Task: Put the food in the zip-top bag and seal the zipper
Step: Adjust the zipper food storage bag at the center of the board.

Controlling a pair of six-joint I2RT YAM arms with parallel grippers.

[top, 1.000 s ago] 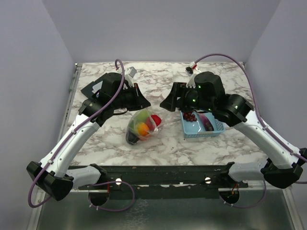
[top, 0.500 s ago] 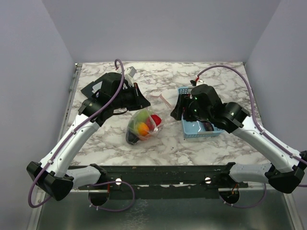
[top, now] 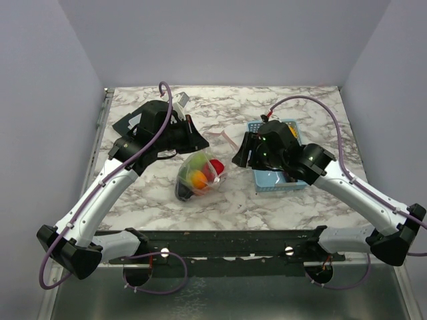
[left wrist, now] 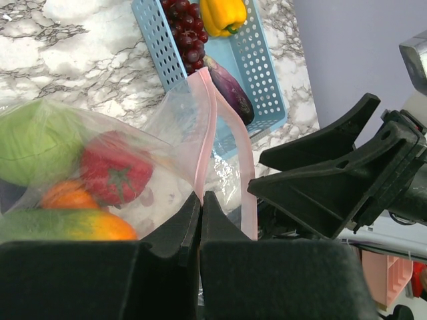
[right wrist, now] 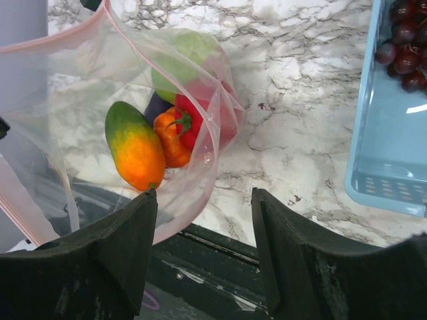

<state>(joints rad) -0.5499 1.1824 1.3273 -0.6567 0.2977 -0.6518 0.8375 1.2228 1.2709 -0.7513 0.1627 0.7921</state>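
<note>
Clear, crinkly zip-top bag (top: 200, 175) lies just left of the blue basket (top: 270, 179), bulging with green, red and orange food (right wrist: 137, 147). Left gripper (left wrist: 200, 203) pinches its pink zipper (left wrist: 211, 120) tight, and right gripper (right wrist: 203, 199) hangs spread wide, empty.

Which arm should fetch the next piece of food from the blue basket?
Right. The right gripper hovers with jaws open beside the basket holding the grapes and eggplant, while the left gripper is shut on the zipper of the zip-top bag, holding its mouth open.
</note>
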